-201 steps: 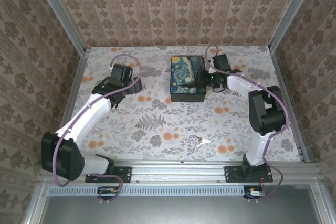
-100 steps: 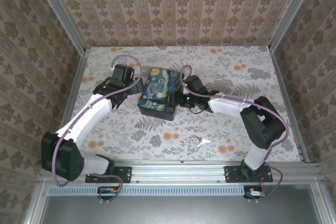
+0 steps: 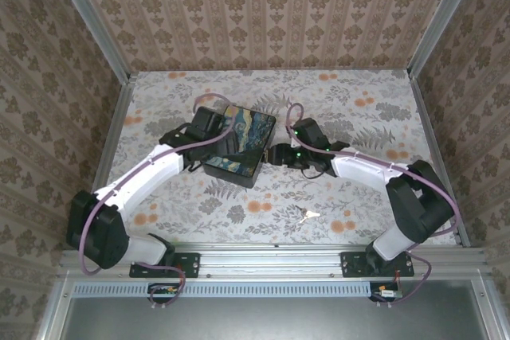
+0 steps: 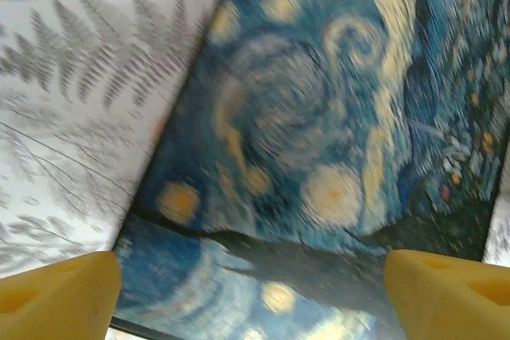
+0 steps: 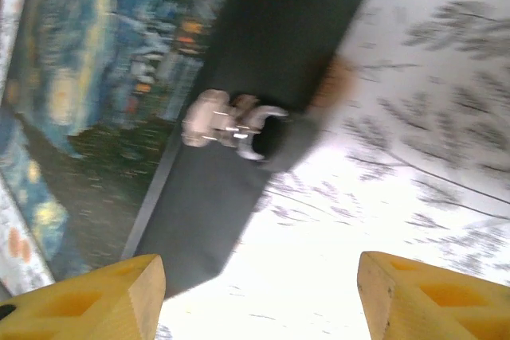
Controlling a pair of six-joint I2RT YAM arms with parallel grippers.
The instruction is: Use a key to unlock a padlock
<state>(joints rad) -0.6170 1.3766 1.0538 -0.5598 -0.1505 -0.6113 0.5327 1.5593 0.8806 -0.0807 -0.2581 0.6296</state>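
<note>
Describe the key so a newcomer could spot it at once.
Start at the floral table, then look along its near edge, in front of the painted box. The key lies alone on the cloth, right of centre: tiny, thin and silver, unlike the printed orange flowers round it.

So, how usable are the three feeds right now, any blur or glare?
Top external: sharp and evenly lit, the box and the key both distinct. Left wrist: motion-smeared, the box's painted lid soft. Right wrist: also smeared; the black padlock on the box's black side is a soft shape, and the table beside it is washed out white.
</note>
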